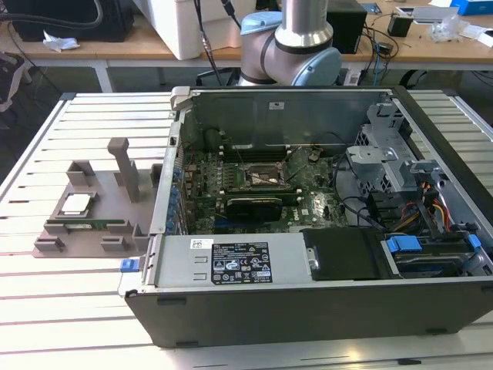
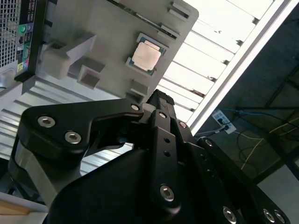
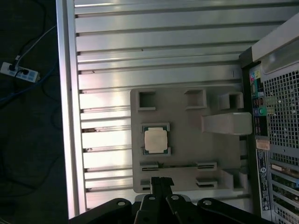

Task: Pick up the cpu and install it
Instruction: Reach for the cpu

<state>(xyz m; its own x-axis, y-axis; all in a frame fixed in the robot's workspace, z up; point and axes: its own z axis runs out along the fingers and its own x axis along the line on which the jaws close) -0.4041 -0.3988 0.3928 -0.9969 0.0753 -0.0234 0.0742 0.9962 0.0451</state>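
The cpu [image 1: 77, 204] is a small square chip with a shiny metal top, lying flat in a recess of a grey holder block [image 1: 58, 223] on the slatted table, at the exterior view's left of the open computer case. Both wrist views look down on the cpu [image 3: 156, 139] [image 2: 146, 55] from well above. My black gripper [image 3: 161, 181] [image 2: 158, 96] hangs high over the holder's edge, off to one side of the chip, with its fingers [image 3: 157, 183] pressed together and nothing between them. Inside the case, the motherboard's black socket frame [image 1: 266, 179] lies in the middle of the board.
The open case [image 1: 308, 293] takes up the table's middle and the exterior view's right, with drive cages and cables [image 1: 431, 208] inside. A grey post [image 1: 123, 166] rises from the holder block. The robot arm's column [image 1: 300, 38] stands behind the case. The table edge [image 3: 67, 116] borders dark floor.
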